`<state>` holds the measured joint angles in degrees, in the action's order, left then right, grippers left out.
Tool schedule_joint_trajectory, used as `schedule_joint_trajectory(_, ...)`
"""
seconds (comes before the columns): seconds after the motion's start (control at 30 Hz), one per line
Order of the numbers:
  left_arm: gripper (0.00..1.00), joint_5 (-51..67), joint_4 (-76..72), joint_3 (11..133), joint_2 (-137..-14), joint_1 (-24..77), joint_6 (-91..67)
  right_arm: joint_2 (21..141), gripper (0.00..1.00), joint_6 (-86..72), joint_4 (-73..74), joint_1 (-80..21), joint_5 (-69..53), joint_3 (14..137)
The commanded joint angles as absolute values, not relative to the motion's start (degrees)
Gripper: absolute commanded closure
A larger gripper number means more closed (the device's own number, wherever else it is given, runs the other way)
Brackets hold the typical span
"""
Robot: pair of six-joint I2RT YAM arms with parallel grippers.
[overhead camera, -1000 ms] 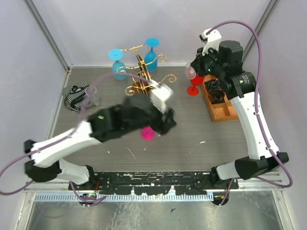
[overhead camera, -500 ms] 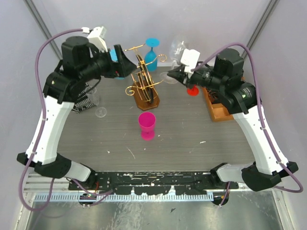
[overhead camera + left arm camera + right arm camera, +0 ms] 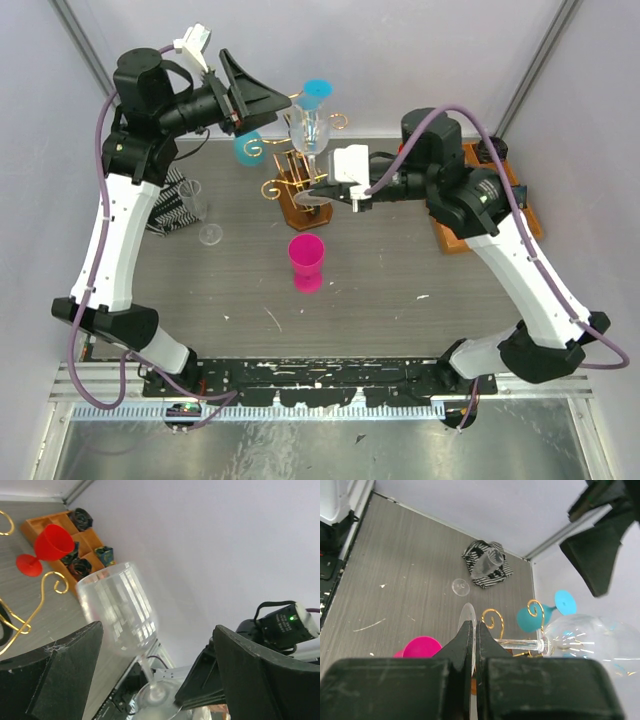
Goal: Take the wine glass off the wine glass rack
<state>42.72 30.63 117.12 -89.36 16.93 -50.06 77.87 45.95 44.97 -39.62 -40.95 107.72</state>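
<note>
Mid handover, I reckon: my right pincer (image 3: 472,626) clamps the foot of the clear wine glass (image 3: 590,637) by the gold wire rack (image 3: 296,178), upper centre, my left pincer (image 3: 159,627) agape beside its bowl; next, bring the left pincer round the bowl.

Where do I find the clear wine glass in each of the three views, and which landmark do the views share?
Top external: the clear glass is at upper centre, above the rack.
Left wrist: centre of the picture, bowl up, foot at the bottom edge.
Right wrist: lower right, lying sideways in the picture, with its stem pointing left.
Shared landmark: the rack's gold wire, at the left edge of the left wrist view and at lower centre of the right wrist view.
</note>
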Motion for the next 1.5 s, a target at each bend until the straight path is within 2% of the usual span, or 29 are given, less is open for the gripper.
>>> schedule_joint_trajectory(0.0, 0.02, 48.64, 26.39, 115.96, -88.94, 16.72, -54.84, 79.72, 0.99, 49.56, 42.38, -43.32, -38.85, 112.26)
schedule_joint_trajectory(0.33, 0.02, 43.57, 39.89, 118.99, -90.05, 16.57, -44.66, 82.91, 0.99, 50.63, 43.03, -49.39, -33.51, 115.31)
schedule_joint_trajectory(0.5, 0.01, 42.06, 40.75, 119.20, -88.64, 15.05, -43.74, 83.14, 0.99, 50.85, 43.50, -49.66, -31.55, 115.41)
schedule_joint_trajectory(0.77, 0.01, 32.63, 48.69, 118.95, -86.64, 11.32, -42.08, 82.62, 0.99, 50.96, 43.25, -49.70, -30.71, 115.33)
schedule_joint_trajectory(0.93, 0.01, 37.78, 45.54, 116.66, -87.93, 12.33, -44.20, 82.62, 0.99, 50.83, 42.67, -49.95, -31.78, 115.33)
schedule_joint_trajectory(1.4, 0.00, 40.92, 44.30, 119.65, -93.40, 19.06, -44.44, 83.39, 0.99, 50.17, 42.07, -51.05, -33.12, 116.30)
schedule_joint_trajectory(1.47, 0.20, 41.85, 43.53, 119.66, -93.46, 19.25, -44.43, 83.45, 0.99, 50.03, 42.10, -51.22, -33.03, 116.16)
